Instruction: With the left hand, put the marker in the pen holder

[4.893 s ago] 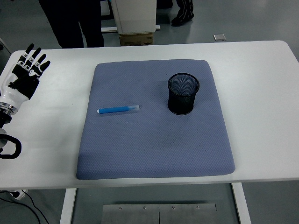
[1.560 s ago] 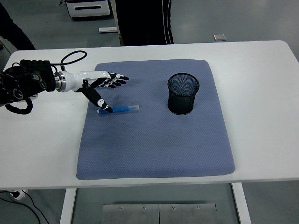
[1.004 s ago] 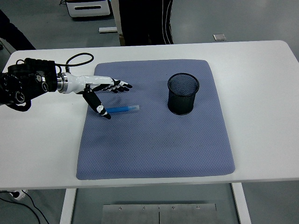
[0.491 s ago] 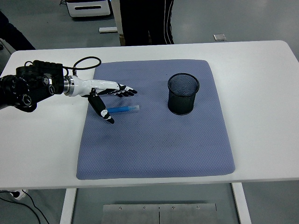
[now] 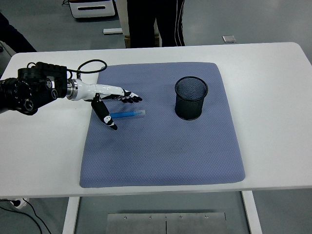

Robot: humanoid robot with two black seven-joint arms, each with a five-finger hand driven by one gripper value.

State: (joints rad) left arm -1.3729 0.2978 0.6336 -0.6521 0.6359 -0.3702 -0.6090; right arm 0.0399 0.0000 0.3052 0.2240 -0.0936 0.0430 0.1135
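A blue marker [image 5: 126, 114] with a clear cap lies flat on the blue-grey mat [image 5: 161, 146], left of centre. My left hand [image 5: 115, 103] hovers over the marker's left end, fingers stretched toward the right behind it and thumb hanging down in front of it; it is open and holds nothing. The black mesh pen holder [image 5: 191, 97] stands upright on the mat to the right, well apart from the hand and with nothing visible inside. My right arm is out of view.
The mat lies on a white table [image 5: 273, 97]. A person's dark legs [image 5: 156, 22] stand beyond the far edge, and a white unit [image 5: 92, 9] sits on the floor at the back left.
My left arm came in from the far left edge and reached over the mat to the marker. In the last second the hand crept slightly toward the front; the marker has not moved.
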